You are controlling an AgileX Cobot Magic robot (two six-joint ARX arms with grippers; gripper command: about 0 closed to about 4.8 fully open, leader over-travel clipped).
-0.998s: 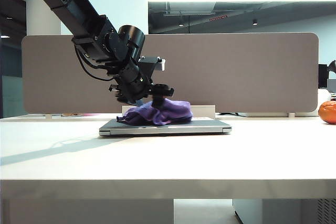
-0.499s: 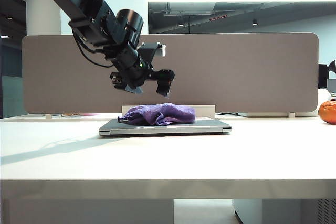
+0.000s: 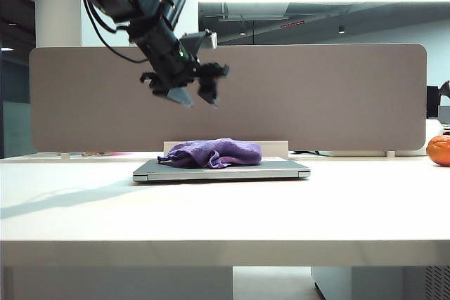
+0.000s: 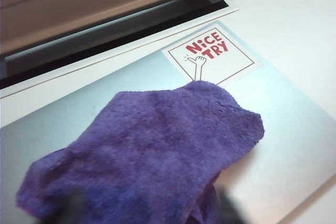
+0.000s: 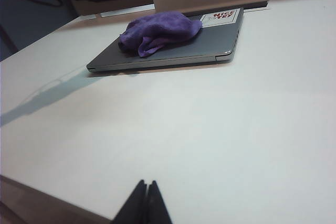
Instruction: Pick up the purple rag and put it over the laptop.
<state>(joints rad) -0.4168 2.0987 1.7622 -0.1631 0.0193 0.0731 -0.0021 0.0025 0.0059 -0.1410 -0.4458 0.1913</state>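
The purple rag (image 3: 214, 152) lies bunched on the closed silver-grey laptop (image 3: 281, 168), covering the middle of its lid. My left gripper (image 3: 194, 94) hangs well above the rag, open and empty, fingers at a shallow downward slant. In the left wrist view the rag (image 4: 147, 150) fills the foreground on the laptop lid (image 4: 294, 145), with blurred dark fingertips (image 4: 73, 208) at the frame's edge. The right wrist view shows the rag (image 5: 157, 31) and the laptop (image 5: 210, 45) far off. My right gripper (image 5: 147, 184) is shut, over the table's near part.
A grey partition panel (image 3: 316, 96) stands behind the white table (image 3: 211, 209). A raised table flap stands just behind the laptop. An orange fruit (image 3: 438, 150) lies at the far right. A "NICE TRY" sticker (image 4: 210, 56) marks the lid's corner.
My left gripper let go of the rag and rose up and slightly back. The rag settled flatter on the laptop. The right arm stayed still.
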